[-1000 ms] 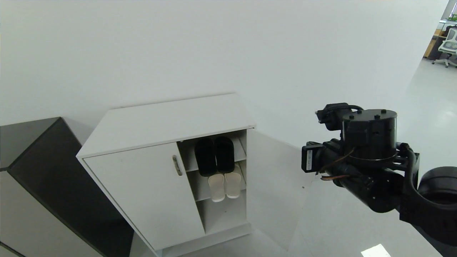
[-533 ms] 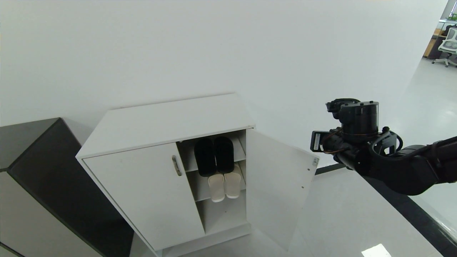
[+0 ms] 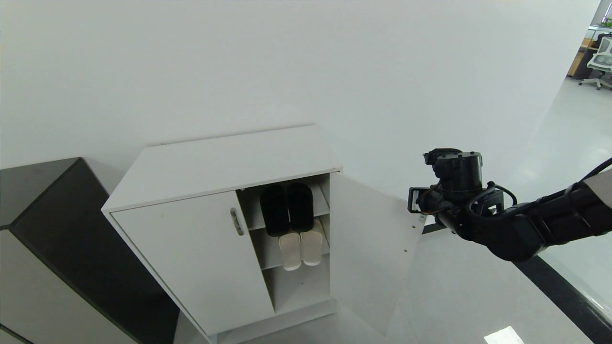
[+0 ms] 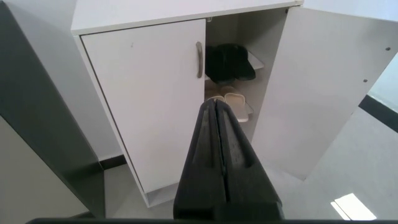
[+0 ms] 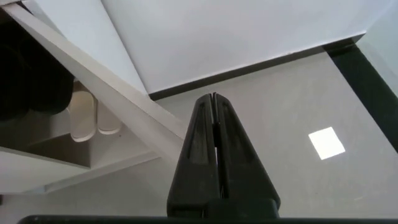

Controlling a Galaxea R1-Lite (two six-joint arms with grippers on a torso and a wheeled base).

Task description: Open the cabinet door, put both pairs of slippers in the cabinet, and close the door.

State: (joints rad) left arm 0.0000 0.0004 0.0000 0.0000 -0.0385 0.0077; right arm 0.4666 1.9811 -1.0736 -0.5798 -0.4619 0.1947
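The white cabinet (image 3: 229,162) stands against the wall (image 3: 287,62). Its left door (image 3: 191,258) is shut, with a small metal handle (image 3: 236,221) at its inner edge. Its right door (image 3: 373,243) is swung wide open, its free edge pointing out towards the floor (image 3: 459,296).

Both pairs are inside the open half. The black slippers (image 3: 287,208) lie side by side on the upper shelf, their near ends hanging a little over its front edge. The pale slippers (image 3: 301,248) lie side by side on the shelf just below, also overhanging a little.

The right end effector (image 3: 417,204) is at the outer edge of the open door, near its top corner. It appears to be touching or just beside that edge, but I cannot tell which. In the right wrist view this end effector (image 5: 213,99) is clenched, fingers pressed together with nothing between them.

The left end effector (image 4: 215,103) is likewise clenched on nothing. It is held out in front of the cabinet, well apart from it, pointing towards the open shelves.

A dark unit (image 3: 62,229) stands beside the cabinet's left flank. An office chair (image 3: 600,59) stands far off to the right.
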